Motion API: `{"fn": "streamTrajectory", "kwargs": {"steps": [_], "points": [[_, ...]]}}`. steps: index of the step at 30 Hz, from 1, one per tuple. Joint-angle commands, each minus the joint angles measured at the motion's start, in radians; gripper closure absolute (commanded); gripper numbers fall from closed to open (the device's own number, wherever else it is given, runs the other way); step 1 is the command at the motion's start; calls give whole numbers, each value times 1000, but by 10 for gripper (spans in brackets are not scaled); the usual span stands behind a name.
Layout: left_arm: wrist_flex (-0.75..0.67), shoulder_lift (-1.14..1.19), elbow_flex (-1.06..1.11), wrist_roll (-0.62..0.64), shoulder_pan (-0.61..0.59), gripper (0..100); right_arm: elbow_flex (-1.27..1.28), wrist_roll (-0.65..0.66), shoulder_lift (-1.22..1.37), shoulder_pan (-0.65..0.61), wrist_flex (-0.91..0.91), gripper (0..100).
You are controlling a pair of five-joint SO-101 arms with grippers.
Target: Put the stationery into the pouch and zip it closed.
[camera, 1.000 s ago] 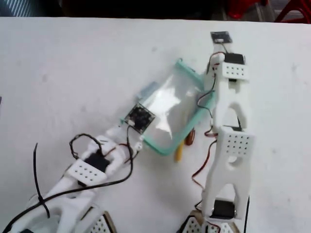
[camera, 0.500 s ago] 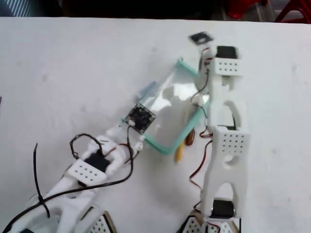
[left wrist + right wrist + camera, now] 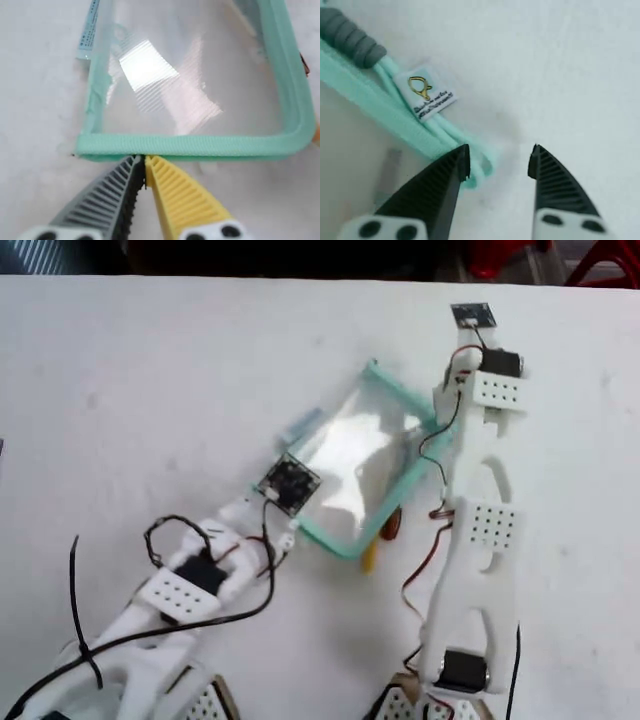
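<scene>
Pouch (image 3: 350, 465): clear, mint trim, flat mid-bench (image 3: 150, 370) between both arms.
Left hand (image 3: 144, 160): closed, tips against the near trim; an actual pinch cannot be told.
Right hand (image 3: 497, 162): parted, one tip over the trim's end loop, the other over bare bench, holding nothing; grey zip pull (image 3: 350, 37) just beside.
Pen (image 3: 368, 558): tip shows past the near corner; inside or under cannot be told.
Progress: judged late, with zipping not confirmed.
Room: bench runs beyond the left and right edges of the high view; arms crowd the near side.

Robotics lab, plain white table (image 3: 150, 360) (loose wiring (image 3: 73, 580) trailing)
</scene>
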Motion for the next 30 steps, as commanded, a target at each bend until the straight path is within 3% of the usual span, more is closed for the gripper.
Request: {"fn": "streamTrajectory", "kwargs": {"steps": [1,9,17,23,30], "points": [[-28,2,-46,0,12,969,-92,5,21,38,8,799],[-28,2,-46,0,12,969,-190,0,105,28,27,800],[-28,2,-46,0,12,969,-322,0,41,-18,194,800],[-28,2,-46,0,12,969,-308,6,84,-25,186,800],[-28,2,-46,0,12,969,-351,0,97,41,191,800]]}}
